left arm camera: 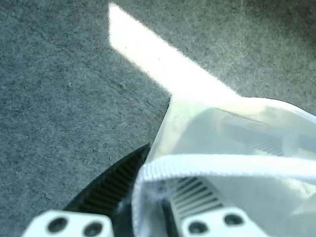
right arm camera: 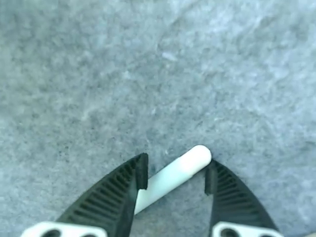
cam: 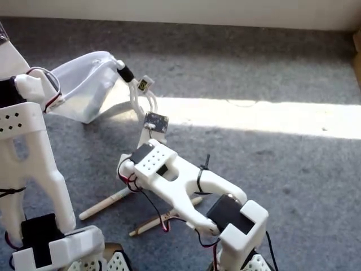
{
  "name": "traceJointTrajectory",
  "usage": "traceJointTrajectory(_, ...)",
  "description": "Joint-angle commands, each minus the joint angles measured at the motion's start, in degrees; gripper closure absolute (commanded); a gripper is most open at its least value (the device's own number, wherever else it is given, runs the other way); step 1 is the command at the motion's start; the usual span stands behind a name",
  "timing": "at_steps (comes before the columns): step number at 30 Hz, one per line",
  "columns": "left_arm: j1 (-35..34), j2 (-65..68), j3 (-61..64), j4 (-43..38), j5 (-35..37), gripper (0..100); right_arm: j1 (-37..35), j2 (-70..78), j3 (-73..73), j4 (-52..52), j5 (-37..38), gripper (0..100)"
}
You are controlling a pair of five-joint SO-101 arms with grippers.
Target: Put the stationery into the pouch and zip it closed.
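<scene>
The L arm stands at the L edge of the high view & holds the pouch (cam: 84, 84) up off the gray surface (cam: 293, 180). The pouch is see-through, w/ a white zip band along its edge.

In the L wrist view the pouch (left arm camera: 237, 148) sits right at the L gripper (left arm camera: 158, 190). The jaws are close together & pinch the pouch's wall next to the zip band (left arm camera: 222, 165). One black jaw is outside the pouch. The other jaw shows thru the clear wall as a ribbed shape. Can't tell if anything is in the pouch.

The R arm lies low across the middle of the high view. In its own wrist view the R gripper (right arm camera: 176, 165) points down at the surface. Its jaws are apart & the white pen (right arm camera: 170, 180) lies btw them on the surface. The pen's round end is near one jaw & its side is just beside the other. The jaws don't squeeze it.

In the high view the white pen (cam: 104, 204) lies on the surface by the R arm's wrist, below the pouch & apart from it. A pencil (cam: 148, 224) lies near it, partly under the R arm. Both are on the surface, outside the pouch. A bright strip of sun (cam: 254, 116) runs across the surface behind the arms.
</scene>
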State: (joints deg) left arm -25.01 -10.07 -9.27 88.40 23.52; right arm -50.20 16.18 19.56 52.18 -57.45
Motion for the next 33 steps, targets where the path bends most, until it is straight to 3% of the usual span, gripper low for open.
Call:
traceJointTrajectory(1, -1.19, -0.92, -0.04, -1.76, 0.44, 99, 4.09, 1.54, 0.04, 0.75, 0.35, 84.1)
traceJointTrajectory(7, -1.19, -0.92, -0.04, -1.76, 0.44, 99, 4.88, -0.04, 0.04, 0.84, 0.62, 99.2)
traceJointTrajectory(14, -0.66, -0.92, -0.04, -1.76, 0.44, 99, 10.95, -0.57, -1.54, 4.26, 4.48, 99.5)
traceJointTrajectory(21, 0.40, -0.84, -0.04, -1.76, 0.44, 99, 17.45, -0.48, -10.15, 14.20, 10.11, 99.5)
traceJointTrajectory(33, 2.15, -1.01, -0.40, -1.32, -1.93, 99, 19.56, -0.48, -23.78, 31.43, 17.85, 99.5)
